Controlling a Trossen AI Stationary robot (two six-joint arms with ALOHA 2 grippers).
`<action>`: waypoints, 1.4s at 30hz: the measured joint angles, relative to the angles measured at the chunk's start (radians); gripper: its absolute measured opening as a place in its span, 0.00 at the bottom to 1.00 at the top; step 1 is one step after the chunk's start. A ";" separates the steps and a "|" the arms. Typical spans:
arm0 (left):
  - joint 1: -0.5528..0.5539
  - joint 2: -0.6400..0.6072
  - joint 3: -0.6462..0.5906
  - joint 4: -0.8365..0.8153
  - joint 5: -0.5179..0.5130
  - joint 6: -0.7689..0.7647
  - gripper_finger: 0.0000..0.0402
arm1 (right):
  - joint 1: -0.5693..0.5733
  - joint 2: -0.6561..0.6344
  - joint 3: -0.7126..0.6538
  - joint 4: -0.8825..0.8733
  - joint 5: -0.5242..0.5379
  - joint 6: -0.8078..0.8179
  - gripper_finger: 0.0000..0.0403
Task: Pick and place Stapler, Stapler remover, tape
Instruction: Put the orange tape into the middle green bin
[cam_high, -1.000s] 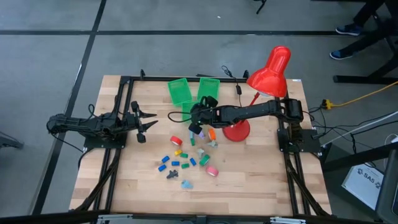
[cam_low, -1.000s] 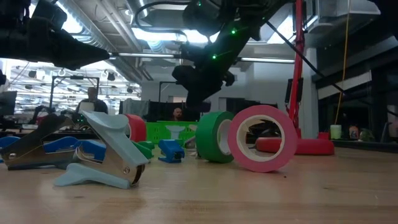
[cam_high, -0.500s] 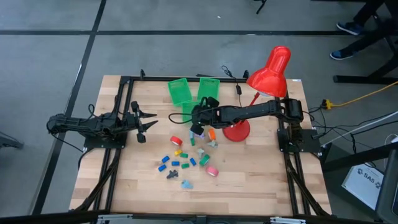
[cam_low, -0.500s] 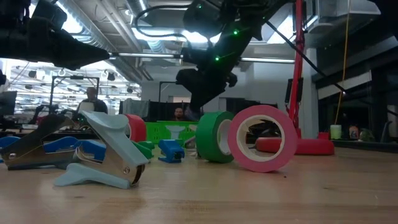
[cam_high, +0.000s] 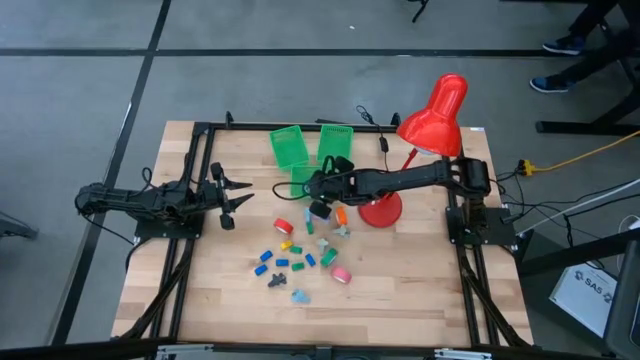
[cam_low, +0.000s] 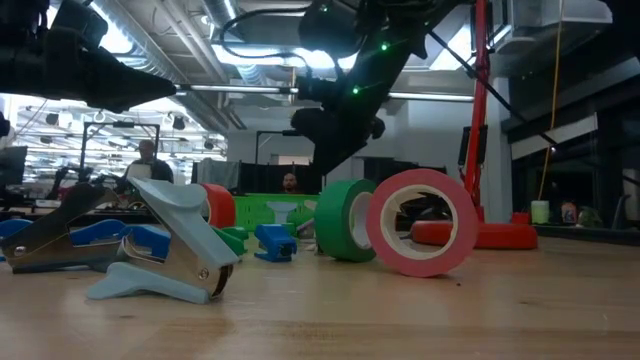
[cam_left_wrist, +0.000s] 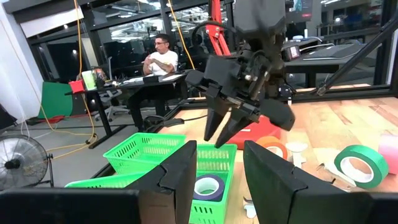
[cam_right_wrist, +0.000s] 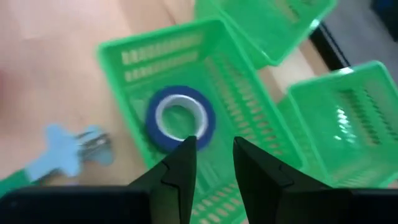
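Observation:
My right gripper (cam_high: 320, 207) (cam_right_wrist: 211, 144) hangs open and empty above a green basket (cam_right_wrist: 160, 38) (cam_left_wrist: 219, 151). A blue tape roll (cam_right_wrist: 180, 118) (cam_left_wrist: 207, 186) lies flat on that basket's floor. Two more green baskets (cam_high: 290, 147) (cam_high: 336, 142) stand behind it. On the table toward the near edge lie red (cam_high: 284, 226), orange (cam_high: 340, 215), pink (cam_high: 342, 274) (cam_low: 420, 222) and green (cam_low: 345, 220) tape rolls, small blocky staplers (cam_high: 265, 257) and pale teal staple removers (cam_high: 300, 296) (cam_low: 165, 245). My left gripper (cam_high: 235, 195) (cam_left_wrist: 214, 168) waits open at the table's left side.
A red desk lamp stands with its base (cam_high: 380, 210) right beside my right arm, its shade (cam_high: 436, 115) above the table's far right part. One staple remover (cam_right_wrist: 68, 149) lies on the wood beside the basket. People sit in the room beyond the table.
My right gripper has stayed in about the same place. The small blue-violet thing that showed at its fingers in the earlier high views still partly shows there.

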 joint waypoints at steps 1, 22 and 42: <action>0.000 0.000 0.000 0.000 0.000 0.000 0.32 | 0.003 -0.003 0.000 0.005 -0.023 -0.007 0.27; 0.000 0.000 0.000 0.000 0.000 0.000 0.32 | 0.156 -0.011 0.203 -0.481 -0.191 0.042 0.27; 0.000 0.000 0.000 0.000 0.000 0.000 0.32 | 0.211 -0.009 0.245 -0.614 -0.296 0.178 0.27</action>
